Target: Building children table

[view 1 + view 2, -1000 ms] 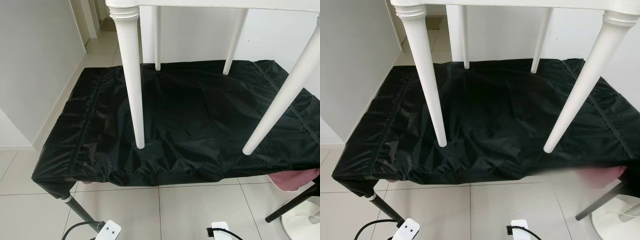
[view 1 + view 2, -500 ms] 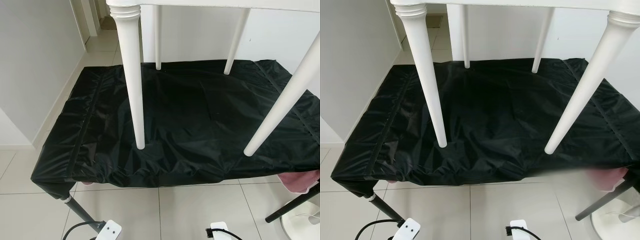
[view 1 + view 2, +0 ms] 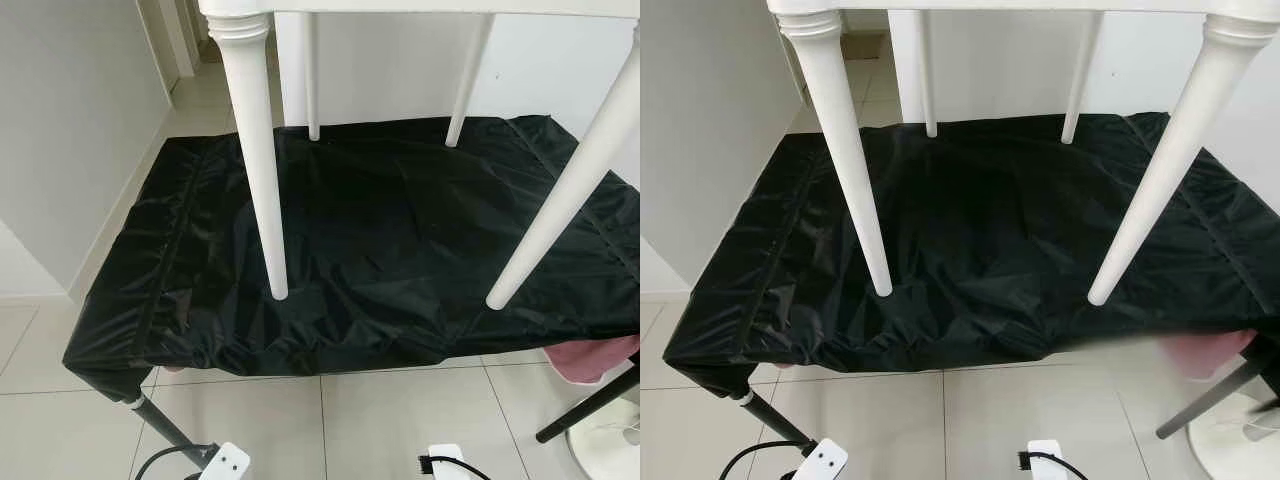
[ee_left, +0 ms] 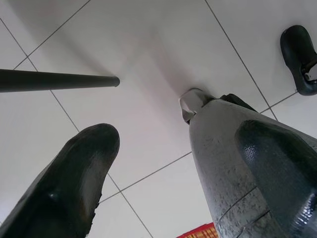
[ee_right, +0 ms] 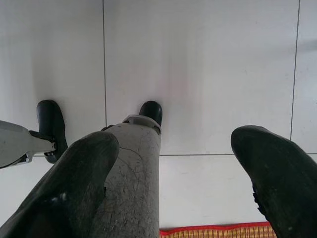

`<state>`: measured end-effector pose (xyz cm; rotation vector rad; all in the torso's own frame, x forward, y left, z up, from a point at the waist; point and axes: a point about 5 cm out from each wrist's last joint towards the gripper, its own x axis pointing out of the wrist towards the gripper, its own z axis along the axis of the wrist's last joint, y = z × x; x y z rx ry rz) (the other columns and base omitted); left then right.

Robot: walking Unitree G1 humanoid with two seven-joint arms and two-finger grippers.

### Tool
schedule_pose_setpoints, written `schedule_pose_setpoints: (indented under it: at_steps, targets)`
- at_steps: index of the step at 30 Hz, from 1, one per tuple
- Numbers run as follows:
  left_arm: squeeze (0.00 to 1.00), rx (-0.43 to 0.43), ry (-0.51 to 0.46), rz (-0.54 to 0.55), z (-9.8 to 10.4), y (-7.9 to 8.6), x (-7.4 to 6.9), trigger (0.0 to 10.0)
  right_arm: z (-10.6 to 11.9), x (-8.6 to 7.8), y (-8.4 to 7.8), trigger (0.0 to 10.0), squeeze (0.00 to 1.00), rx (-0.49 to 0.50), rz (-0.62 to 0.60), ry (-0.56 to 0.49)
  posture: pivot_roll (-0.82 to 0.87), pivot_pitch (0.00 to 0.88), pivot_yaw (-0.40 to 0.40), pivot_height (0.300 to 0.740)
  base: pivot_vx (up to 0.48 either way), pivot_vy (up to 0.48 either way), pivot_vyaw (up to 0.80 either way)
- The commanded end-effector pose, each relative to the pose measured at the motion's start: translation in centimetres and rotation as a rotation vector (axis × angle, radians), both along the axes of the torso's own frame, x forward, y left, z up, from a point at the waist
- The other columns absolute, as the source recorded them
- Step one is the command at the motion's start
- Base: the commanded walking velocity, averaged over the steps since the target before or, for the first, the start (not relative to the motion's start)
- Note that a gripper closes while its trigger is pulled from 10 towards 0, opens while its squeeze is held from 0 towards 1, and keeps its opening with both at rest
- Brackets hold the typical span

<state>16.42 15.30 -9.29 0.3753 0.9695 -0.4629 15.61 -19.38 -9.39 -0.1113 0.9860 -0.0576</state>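
A white children's table (image 3: 400,6) stands upright on a low surface covered in black cloth (image 3: 400,230). Its near left leg (image 3: 262,180) and near right leg (image 3: 565,195) press into the cloth near the front edge. The two far legs (image 3: 312,80) (image 3: 467,80) rest near the back edge. Both arms hang idle at my sides. In the left wrist view, my left gripper (image 4: 173,183) is open over the floor tiles beside my own leg. In the right wrist view, my right gripper (image 5: 173,183) is open too, with nothing between its fingers.
A grey wall (image 3: 60,120) runs along the left, with a doorway behind it. A dark support leg (image 3: 165,430) sticks out under the front left corner. Something pink (image 3: 595,358) shows under the cloth at the right, by a black stand leg (image 3: 585,405) and a white base (image 3: 610,450).
The whole view has shifted slightly, so the camera moved a little. The white table and the black cloth stay where they were.
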Motion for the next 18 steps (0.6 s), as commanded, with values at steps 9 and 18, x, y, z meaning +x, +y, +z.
schedule_pose_setpoints:
  at_steps: [9,18]
  targets:
    - [0.0,0.024,0.029,0.021,-0.36,0.34,-0.73,10.0,-0.36,-0.78,0.15,10.0,0.0,0.006,-0.002,0.033,-0.06,0.0,0.065,0.74,0.0,0.0,0.0]
    - [0.0,0.015,0.032,0.051,-0.43,0.11,-0.83,10.0,-0.33,-0.73,0.04,10.0,0.0,-0.006,0.034,0.038,-0.03,0.0,0.043,0.74,0.0,0.0,0.0]
